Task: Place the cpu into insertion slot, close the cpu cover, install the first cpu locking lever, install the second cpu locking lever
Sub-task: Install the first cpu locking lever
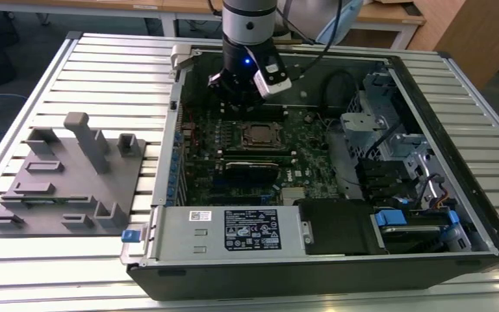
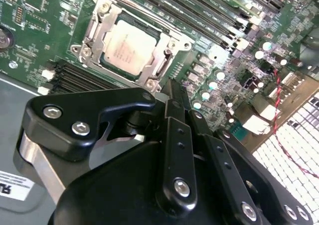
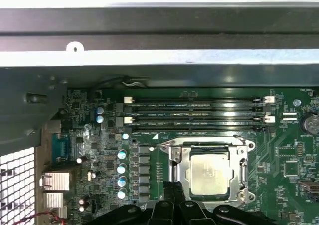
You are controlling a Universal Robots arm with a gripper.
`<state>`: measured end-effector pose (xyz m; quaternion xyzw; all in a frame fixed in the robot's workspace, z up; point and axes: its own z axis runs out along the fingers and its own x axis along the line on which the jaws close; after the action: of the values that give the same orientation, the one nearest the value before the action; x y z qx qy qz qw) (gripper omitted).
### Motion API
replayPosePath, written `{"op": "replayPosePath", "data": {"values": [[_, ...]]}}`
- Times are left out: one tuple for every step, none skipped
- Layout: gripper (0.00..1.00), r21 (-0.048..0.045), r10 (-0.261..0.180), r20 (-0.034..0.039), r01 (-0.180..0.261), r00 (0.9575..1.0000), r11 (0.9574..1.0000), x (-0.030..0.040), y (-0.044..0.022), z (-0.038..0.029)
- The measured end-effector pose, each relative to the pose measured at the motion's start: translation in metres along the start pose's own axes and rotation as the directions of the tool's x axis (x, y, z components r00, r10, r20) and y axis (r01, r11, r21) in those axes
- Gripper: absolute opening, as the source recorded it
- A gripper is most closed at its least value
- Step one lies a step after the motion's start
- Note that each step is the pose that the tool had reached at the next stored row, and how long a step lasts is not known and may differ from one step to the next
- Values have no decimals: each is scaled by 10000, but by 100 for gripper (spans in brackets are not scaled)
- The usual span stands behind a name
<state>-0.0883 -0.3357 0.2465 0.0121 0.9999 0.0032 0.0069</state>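
Observation:
The cpu (image 2: 130,48) (image 3: 209,172) (image 1: 258,134), a silver-topped square chip, lies flat in the insertion slot (image 1: 242,138) on the green motherboard. The cpu cover (image 2: 94,31) (image 3: 178,160), a thin silvery frame, lies down around the chip's edges. My gripper (image 2: 172,88) (image 3: 173,189) (image 1: 234,101) hangs just beside the socket, on its far side in the exterior view. Its black fingers are shut together with nothing between them, and the tip is close to the socket's rim. How the locking levers stand I cannot make out.
Long black memory slots (image 3: 199,110) run beside the socket. The open computer case holds a grey labelled box (image 1: 232,231) in front and drive cages (image 1: 388,143) at the exterior view's right. A grey fixture block (image 1: 67,175) stands on the slatted table outside the case.

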Motion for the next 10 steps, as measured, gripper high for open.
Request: {"op": "replayPosePath", "data": {"values": [[10,0,0,1,0,10000,10000,17,-1,0],[10,0,0,3,0,10000,10000,34,-2,1],[10,1,0,3,0,10000,10000,52,-3,1],[10,0,-1,5,1,10000,10000,71,-4,1],[10,0,0,7,0,10000,10000,87,-4,1],[10,0,0,8,0,10000,10000,101,-5,1],[10,0,0,9,0,10000,10000,115,-5,2],[10,0,0,10,0,10000,10000,127,-6,2],[10,0,0,10,0,10000,10000,136,-6,3],[10,0,-1,10,1,10000,10000,144,-6,3]]}}
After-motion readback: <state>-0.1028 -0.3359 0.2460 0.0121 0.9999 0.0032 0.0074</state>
